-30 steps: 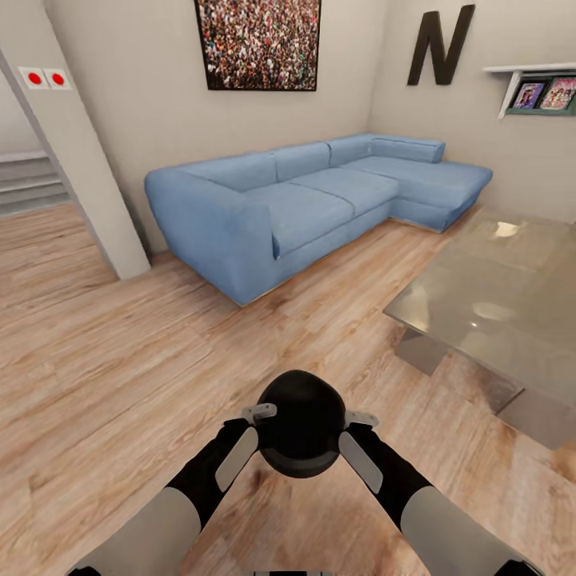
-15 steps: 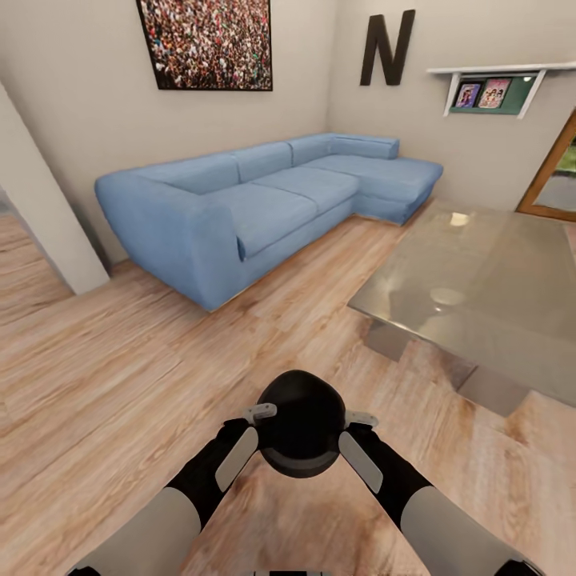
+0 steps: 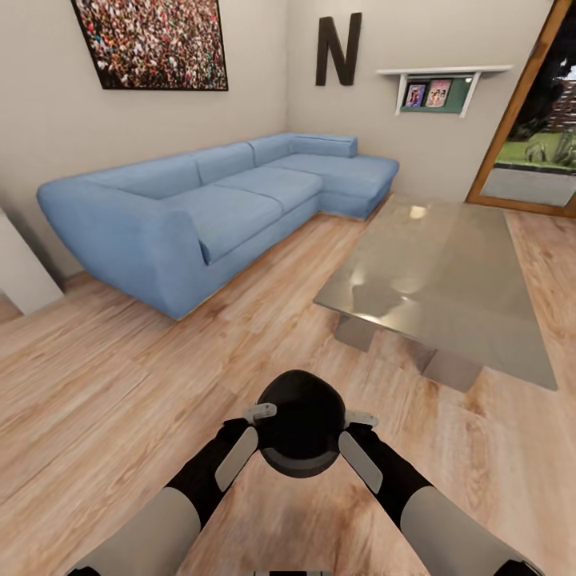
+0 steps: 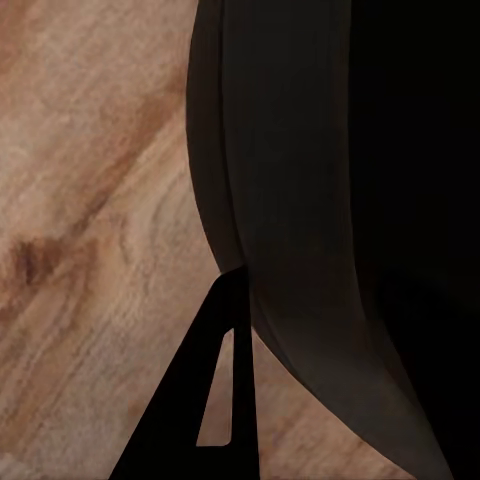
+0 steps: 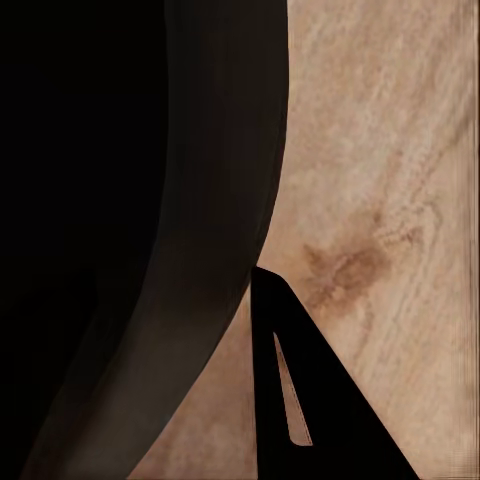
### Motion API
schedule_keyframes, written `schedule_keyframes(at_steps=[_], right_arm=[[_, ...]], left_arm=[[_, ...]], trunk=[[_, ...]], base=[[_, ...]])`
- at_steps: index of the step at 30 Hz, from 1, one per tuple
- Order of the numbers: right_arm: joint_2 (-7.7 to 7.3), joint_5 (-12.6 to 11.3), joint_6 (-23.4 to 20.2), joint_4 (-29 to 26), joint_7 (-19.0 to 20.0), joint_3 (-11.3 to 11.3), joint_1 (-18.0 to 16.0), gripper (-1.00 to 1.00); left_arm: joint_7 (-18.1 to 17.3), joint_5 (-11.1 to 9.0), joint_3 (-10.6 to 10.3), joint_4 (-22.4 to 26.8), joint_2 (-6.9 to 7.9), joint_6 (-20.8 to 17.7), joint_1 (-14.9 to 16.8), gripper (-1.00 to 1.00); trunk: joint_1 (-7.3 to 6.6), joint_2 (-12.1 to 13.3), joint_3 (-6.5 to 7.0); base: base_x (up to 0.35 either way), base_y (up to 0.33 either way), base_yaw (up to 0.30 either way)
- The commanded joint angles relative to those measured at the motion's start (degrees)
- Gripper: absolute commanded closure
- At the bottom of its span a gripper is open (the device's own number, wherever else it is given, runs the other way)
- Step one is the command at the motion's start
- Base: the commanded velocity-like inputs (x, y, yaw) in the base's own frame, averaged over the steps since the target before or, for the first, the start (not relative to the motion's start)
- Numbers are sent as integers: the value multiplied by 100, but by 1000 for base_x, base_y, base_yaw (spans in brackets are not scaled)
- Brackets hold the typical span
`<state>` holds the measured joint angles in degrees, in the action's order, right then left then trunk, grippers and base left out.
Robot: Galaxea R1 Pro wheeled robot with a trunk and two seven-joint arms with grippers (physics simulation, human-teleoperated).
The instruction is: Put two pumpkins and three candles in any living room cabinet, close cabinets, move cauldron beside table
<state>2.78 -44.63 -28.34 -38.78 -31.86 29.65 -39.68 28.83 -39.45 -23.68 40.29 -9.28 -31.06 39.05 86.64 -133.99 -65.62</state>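
While both arms reach forward, the cauldron (image 3: 301, 432) sits above the plank floor (image 3: 120, 376), pressed between the left gripper (image 3: 258, 414) and right gripper (image 3: 362, 419); whether either's jaws are apart I cannot tell. The table (image 3: 448, 280) stands ahead to the right, beside the blue sofa (image 3: 200, 208).

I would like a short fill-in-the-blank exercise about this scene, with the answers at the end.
1. The black cauldron is held between ____ grippers, the left gripper and the right gripper.
2. The sofa is ____ in colour.
3. The letter on the wall is ____.
4. The glossy grey table stands on the robot's ____ side.

Answers: two; blue; N; right
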Motion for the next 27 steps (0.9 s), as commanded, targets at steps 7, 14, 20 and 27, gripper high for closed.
schedule_keyframes(at_steps=[7,14,20,27], right_arm=[[-11,-221,48,-7,-37,49,-14,100],[-7,-221,48,-7,-37,49,-9,100],[-6,-221,48,-7,-39,49,-11,100],[-6,-221,48,-7,-36,49,-10,100]], left_arm=[[62,-63,-49,30,40,-6,5,100],[62,-63,-49,32,40,-6,4,100],[62,-63,-49,32,40,-6,6,100],[62,-63,-49,32,40,-6,4,100]], trunk=[[-2,-3,-4],[-2,-3,-4],[-2,-3,-4],[-2,-3,-4]], base=[[0,0,-277],[0,0,-277],[0,0,-277],[0,0,-277]])
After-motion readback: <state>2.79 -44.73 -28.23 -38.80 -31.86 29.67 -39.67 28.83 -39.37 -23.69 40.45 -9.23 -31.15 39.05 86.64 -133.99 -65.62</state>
